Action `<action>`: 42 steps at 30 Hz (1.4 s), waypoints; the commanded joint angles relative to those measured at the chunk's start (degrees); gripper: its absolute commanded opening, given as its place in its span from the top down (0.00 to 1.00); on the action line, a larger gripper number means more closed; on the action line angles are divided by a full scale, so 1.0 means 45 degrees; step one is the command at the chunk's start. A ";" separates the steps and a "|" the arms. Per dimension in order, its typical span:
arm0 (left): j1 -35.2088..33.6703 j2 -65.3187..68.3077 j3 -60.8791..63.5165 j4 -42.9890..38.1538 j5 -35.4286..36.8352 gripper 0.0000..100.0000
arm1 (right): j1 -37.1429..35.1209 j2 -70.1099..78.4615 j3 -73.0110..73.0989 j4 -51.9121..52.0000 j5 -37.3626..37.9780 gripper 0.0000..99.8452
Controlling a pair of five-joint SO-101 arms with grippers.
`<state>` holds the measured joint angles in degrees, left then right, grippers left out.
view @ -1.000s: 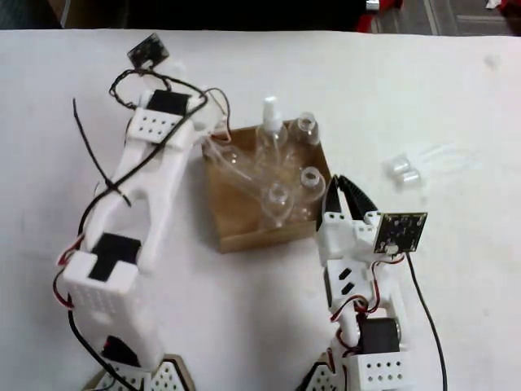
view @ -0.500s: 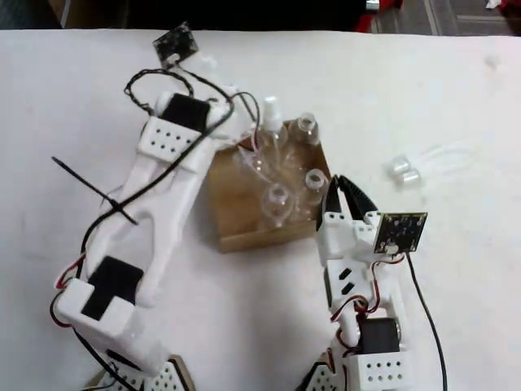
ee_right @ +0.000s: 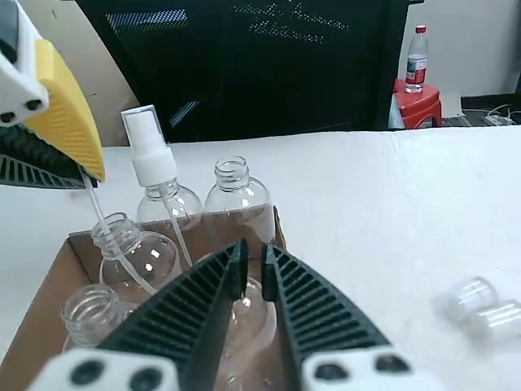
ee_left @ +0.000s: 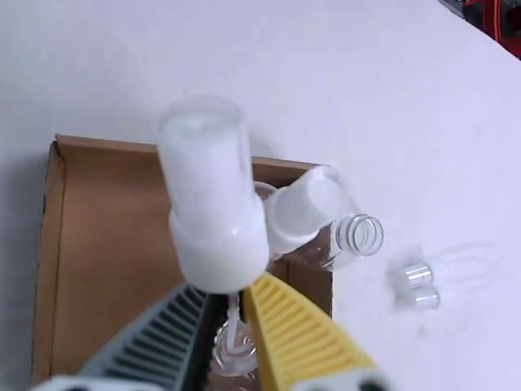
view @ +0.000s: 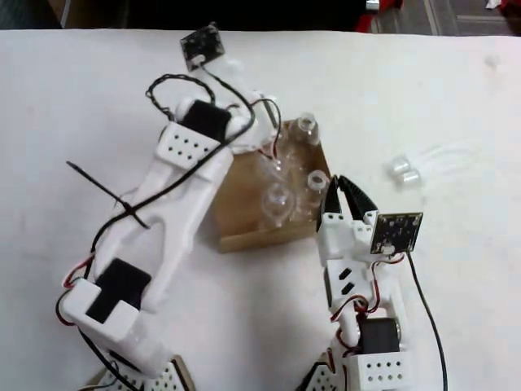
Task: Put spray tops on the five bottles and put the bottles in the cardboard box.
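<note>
1. The cardboard box [view: 236, 208] sits at the centre of the high view. Its left part lies under the left arm [view: 171, 195], and clear bottles stand upright inside it.
2. In the right wrist view, going left to right, the box holds a front bottle [ee_right: 85, 314] with a bare neck, then a second open bottle [ee_right: 130, 252]. Next come a capped bottle [ee_right: 167, 204] with a white sprayer on it and a rear open bottle [ee_right: 236, 191]. One more bottle is partly hidden behind the black fingers.
3. The left gripper [ee_left: 226, 297] hangs over the box. Its grey and yellow fingers pinch a loose spray top [ee_left: 207, 204] just under the collar. The thin tube slants down over the second open bottle, and I cannot tell whether it is inside the neck.
4. The right gripper [ee_right: 254, 248] is just beside the box's right edge, low and right of centre in the high view. Its fingers are pressed nearly together and grip nothing.
5. Two clear caps [view: 403, 169] lie on the table at centre right, well apart from the box.
6. The white table [view: 456, 98] carries everything. Beyond its far edge, at the upper right of the right wrist view, a drink bottle [ee_right: 417, 57] stands on a red stool [ee_right: 415, 104].
</note>
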<state>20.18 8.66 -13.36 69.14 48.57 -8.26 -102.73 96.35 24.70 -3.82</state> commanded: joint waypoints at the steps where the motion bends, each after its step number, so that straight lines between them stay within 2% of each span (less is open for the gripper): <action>1: 0.0322 -0.0694 -0.0488 -0.0195 -0.0508 0.98 | 0.0186 -0.0107 0.0098 -0.0107 0.0176 0.98; 22: 0.0791 -0.0772 -0.0527 -0.0234 -0.0606 0.98 | 0.0186 -0.0107 0.0098 -0.0107 0.0293 0.98; 42: 0.0791 -0.1143 -0.0625 -0.0195 -0.2227 0.98 | 0.0186 -0.0107 0.0098 -0.0107 0.0293 0.98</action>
<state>23.08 8.66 -13.36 69.05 40.75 -8.18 -102.73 96.35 24.70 -3.30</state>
